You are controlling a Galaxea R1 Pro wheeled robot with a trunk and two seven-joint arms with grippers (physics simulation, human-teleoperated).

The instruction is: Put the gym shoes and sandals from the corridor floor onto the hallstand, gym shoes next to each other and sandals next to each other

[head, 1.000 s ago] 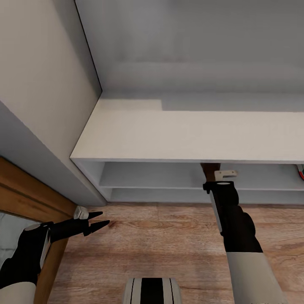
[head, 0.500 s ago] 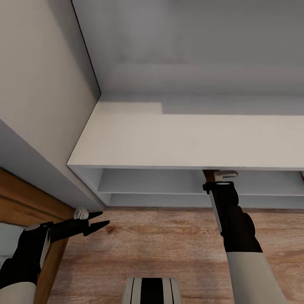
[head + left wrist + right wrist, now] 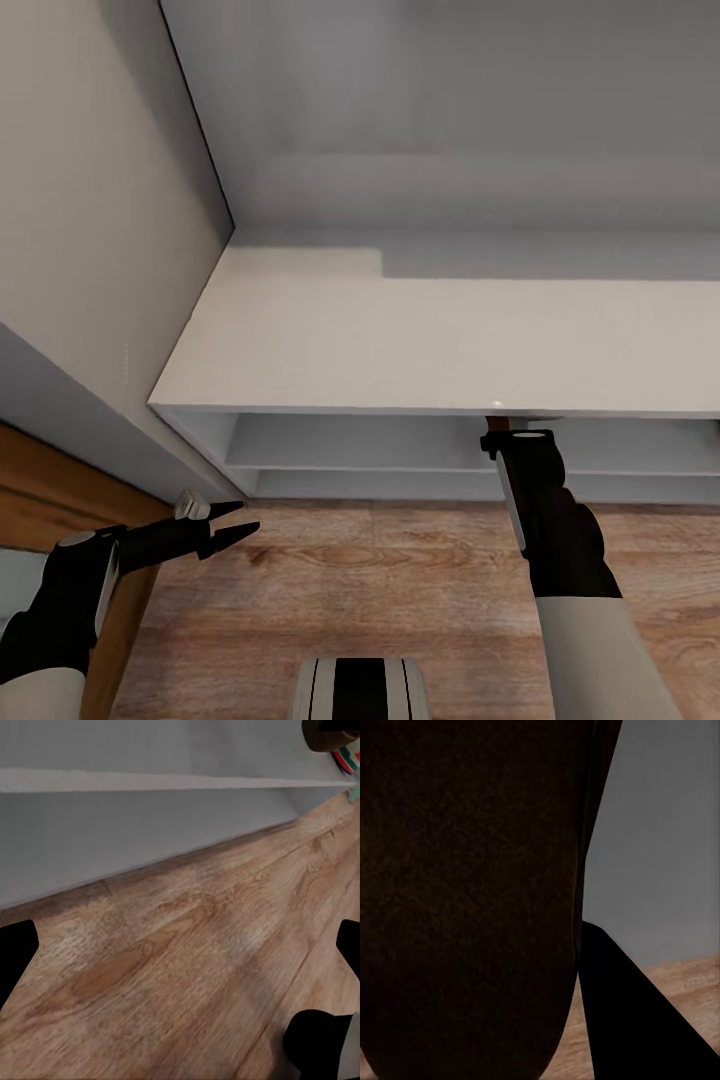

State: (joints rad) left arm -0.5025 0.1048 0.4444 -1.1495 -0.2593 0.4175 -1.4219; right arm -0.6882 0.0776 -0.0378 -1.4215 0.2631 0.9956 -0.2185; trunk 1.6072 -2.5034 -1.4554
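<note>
The hallstand is a pale grey bench with two open shelf slots below its top. My right arm reaches into the upper slot, its fingertips hidden under the bench top. A sliver of a dark brown sandal shows at the top's edge. In the right wrist view the sandal's dark surface lies close against one black finger. My left gripper hangs open and empty over the corridor floor. In the left wrist view a bit of a gym shoe shows far along the rack's base.
A beige wall and a wooden door frame close off the left side next to my left arm. My base sits at the lower middle, with bare wood planks between it and the rack.
The whole view has shifted, so the bench's front edge sits lower in the picture. It now covers most of the sandal and the right gripper's tip. The left gripper has not moved.
</note>
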